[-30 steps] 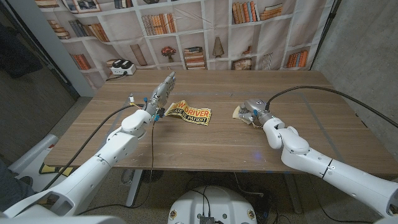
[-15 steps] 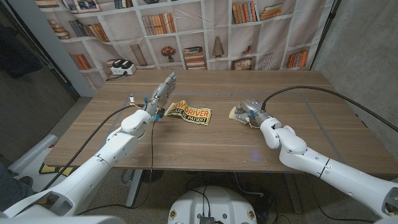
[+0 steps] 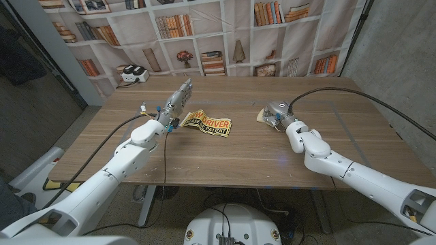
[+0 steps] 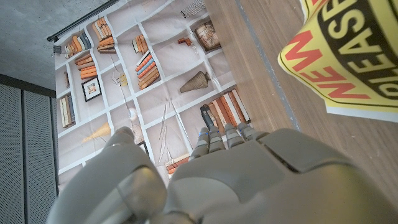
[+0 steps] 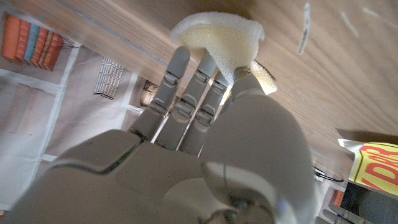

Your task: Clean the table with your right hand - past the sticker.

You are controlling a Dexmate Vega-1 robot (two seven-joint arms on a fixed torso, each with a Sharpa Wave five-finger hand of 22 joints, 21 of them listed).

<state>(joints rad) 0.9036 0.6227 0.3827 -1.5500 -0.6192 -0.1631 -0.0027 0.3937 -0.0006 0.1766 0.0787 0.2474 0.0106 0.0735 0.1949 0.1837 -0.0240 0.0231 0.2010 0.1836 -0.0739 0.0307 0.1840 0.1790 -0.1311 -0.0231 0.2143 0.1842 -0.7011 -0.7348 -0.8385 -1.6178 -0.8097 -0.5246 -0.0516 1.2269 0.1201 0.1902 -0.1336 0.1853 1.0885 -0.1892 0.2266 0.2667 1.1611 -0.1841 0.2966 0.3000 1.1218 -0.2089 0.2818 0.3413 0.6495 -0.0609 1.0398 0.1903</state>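
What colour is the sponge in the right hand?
Pale cream-yellow. The sponge shows best in the right wrist view, held by the right hand.

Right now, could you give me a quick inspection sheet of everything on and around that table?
Surface: wooden table, bare wood in front.
Job's things: yellow sticker at centre; pale sponge under right hand.
Clutter: nothing seen.
Hands: right hand presses sponge on the table; left hand open, fingers straight, beside the sticker.
Cables: black cable trails from right wrist.
Surroundings: bookshelf-print backdrop; white device on far left edge.
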